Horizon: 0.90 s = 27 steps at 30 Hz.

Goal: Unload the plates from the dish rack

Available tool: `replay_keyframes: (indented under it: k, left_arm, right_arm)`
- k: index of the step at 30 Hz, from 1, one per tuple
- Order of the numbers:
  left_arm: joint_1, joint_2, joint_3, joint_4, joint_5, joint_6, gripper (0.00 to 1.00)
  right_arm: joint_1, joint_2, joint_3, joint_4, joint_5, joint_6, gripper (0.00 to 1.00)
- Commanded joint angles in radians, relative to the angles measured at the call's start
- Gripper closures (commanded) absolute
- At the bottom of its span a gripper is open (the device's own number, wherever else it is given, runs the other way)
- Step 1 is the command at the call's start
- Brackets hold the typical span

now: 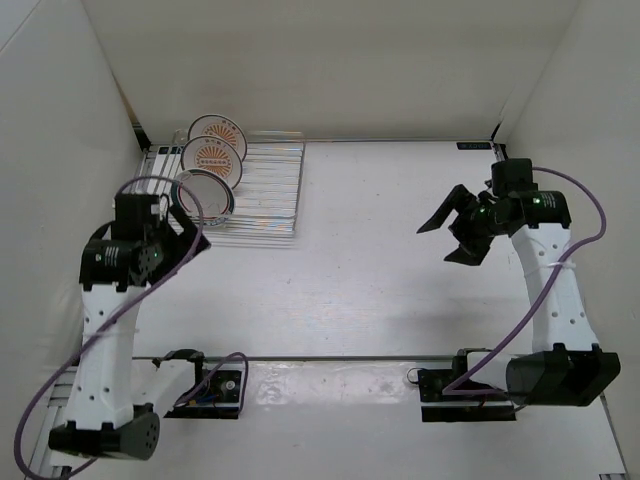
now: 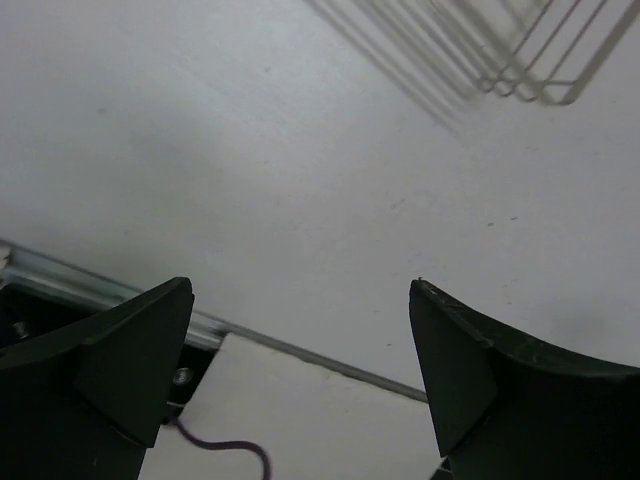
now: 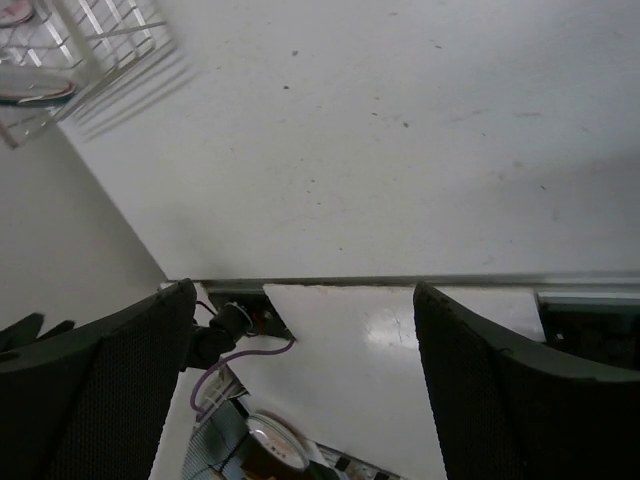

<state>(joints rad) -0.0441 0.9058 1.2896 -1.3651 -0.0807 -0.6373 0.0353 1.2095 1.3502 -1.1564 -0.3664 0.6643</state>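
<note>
The silver wire dish rack [image 1: 265, 190] stands at the back left of the table. Three plates stand upright in its left end: two white ones with orange sunbursts [image 1: 218, 131] [image 1: 213, 157] and in front a pale one with a dark striped rim [image 1: 205, 195]. My left gripper [image 1: 186, 222] is open and empty, just in front and to the left of the dark-rimmed plate. Its wrist view shows only a rack corner [image 2: 520, 55] beyond the open gripper [image 2: 300, 335]. My right gripper [image 1: 452, 226] is open and empty, far right of the rack. It also shows in its wrist view [image 3: 300, 340].
White walls close in the table at the back and on both sides. A metal strip [image 1: 330, 358] crosses the table near the arm bases. In the right wrist view the rack [image 3: 95, 40] and the dark-rimmed plate [image 3: 35, 88] lie far off at the top left.
</note>
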Motion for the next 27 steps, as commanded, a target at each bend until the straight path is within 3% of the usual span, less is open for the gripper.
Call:
replay_keyframes:
  k: [1, 3, 5, 7, 8, 9, 12, 17, 27]
  left_arm:
    - [-0.002, 0.097, 0.123, 0.122, 0.056, -0.088, 0.00]
    - [0.022, 0.162, 0.142, 0.202, 0.119, -0.192, 0.00]
    - [0.119, 0.241, 0.148, 0.245, 0.226, -0.281, 0.00]
    - [0.186, 0.293, 0.122, 0.374, 0.356, -0.408, 0.00]
    - [0.229, 0.332, 0.091, 0.517, 0.460, -0.439, 0.00]
    - [0.248, 0.367, 0.061, 0.567, 0.479, -0.526, 0.00]
    - [0.260, 0.482, 0.088, 0.699, 0.454, -0.574, 0.00]
    - [0.251, 0.756, 0.349, 0.643, 0.411, -0.472, 0.00]
    - [0.256, 0.995, 0.543, 0.615, 0.357, -0.407, 0.00]
  right_arm:
    - [-0.021, 0.065, 0.078, -0.198, 0.161, 0.077, 0.10]
    - [-0.025, 0.126, 0.137, -0.198, 0.092, 0.017, 0.10]
    - [-0.053, 0.162, 0.170, -0.198, 0.055, -0.046, 0.10]
    - [-0.061, 0.192, 0.196, -0.232, 0.043, -0.112, 0.10]
    - [-0.064, 0.203, 0.226, -0.241, 0.047, -0.162, 0.10]
    - [-0.069, 0.217, 0.237, -0.253, 0.049, -0.184, 0.10]
    - [-0.075, 0.228, 0.270, -0.273, 0.047, -0.274, 0.10]
    - [-0.084, 0.246, 0.352, -0.302, 0.096, -0.341, 0.10]
    - [-0.081, 0.257, 0.360, -0.302, 0.112, -0.356, 0.10]
